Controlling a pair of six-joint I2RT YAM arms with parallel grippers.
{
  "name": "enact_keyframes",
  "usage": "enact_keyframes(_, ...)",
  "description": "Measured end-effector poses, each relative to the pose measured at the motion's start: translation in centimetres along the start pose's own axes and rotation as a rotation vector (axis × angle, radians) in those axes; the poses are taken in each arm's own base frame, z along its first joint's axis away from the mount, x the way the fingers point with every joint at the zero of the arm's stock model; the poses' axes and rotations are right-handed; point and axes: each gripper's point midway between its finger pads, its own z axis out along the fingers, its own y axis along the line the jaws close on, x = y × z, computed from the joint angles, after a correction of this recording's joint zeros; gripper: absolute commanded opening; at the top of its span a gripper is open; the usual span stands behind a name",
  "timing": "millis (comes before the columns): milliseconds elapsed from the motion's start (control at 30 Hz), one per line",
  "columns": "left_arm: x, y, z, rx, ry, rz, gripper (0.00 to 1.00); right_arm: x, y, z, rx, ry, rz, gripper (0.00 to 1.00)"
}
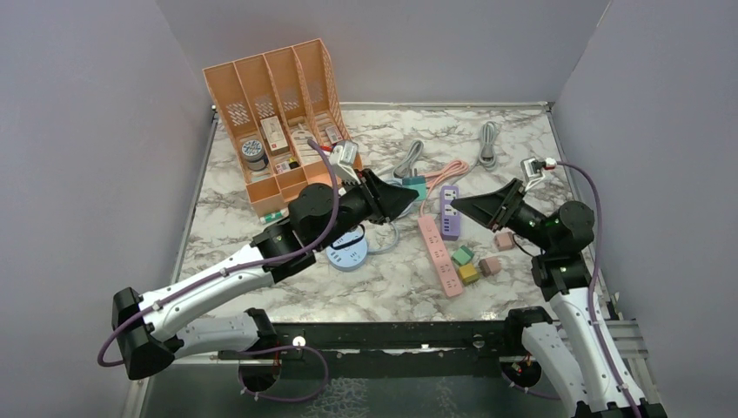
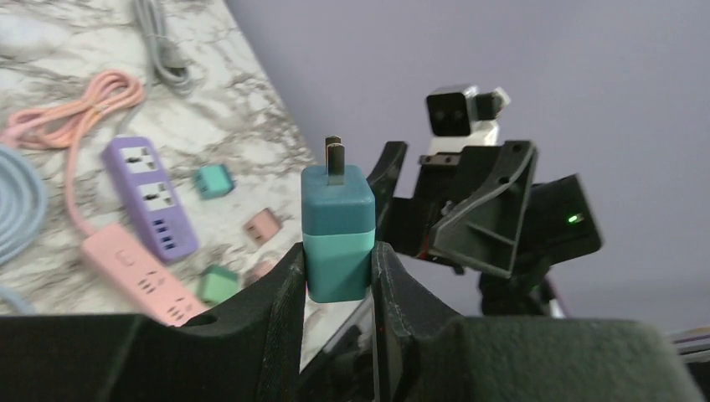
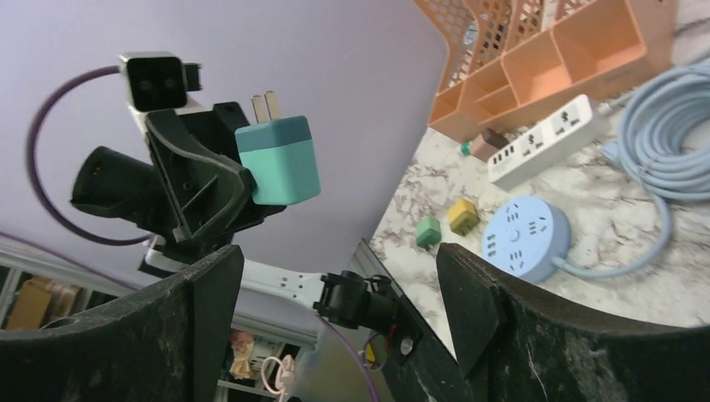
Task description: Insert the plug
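Where the top camera looks down, left gripper: closed on the teal plug, which is held up off the table.
Right gripper: tip faces the left fingertips, near but apart; finger spread cannot be read from this view.
Below the two tips: purple power strip and pink power strip, both lying on the table.

Left wrist view, fingers: pinching the lower, lighter half of the plug from both sides, pads touching its flanks.
Plug pose: upright between the fingers; the darker half and two flat prongs project beyond the fingertips, uncovered.
Beyond the prongs: right gripper, apart from the plug.
Left of the fingers: pink and purple power strips on the table, well below the plug.

Right wrist view, fingers: spread wide, nothing between them, touching nothing.
Plug location: beyond the fingertips, nearer the finger at the frame's left edge, clamped in the left gripper with prongs tilted upward.
Beyond the other finger: round blue socket and white power strip on the table.
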Motion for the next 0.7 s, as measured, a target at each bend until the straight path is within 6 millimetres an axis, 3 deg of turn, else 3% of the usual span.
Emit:
enact_keyframes(400,-2.8,-5.1,1.7,0.154,-0.069,-0.254,0.03,-3.2,5.2,0.8,-0.132,-0.045,0.08,0.75)
enact_keyframes(600,-2.6,-5.8,2.3,0.182,-0.056,-0.292,0.03,-3.6,5.8,1.7,-0.156,-0.02,0.132,0.7)
enact_keyframes(700,-2.3,-5.7,2.6,0.181,-0.048,-0.301,0.02,-3.1,6.0,2.4,-0.171,0.015,0.155,0.59)
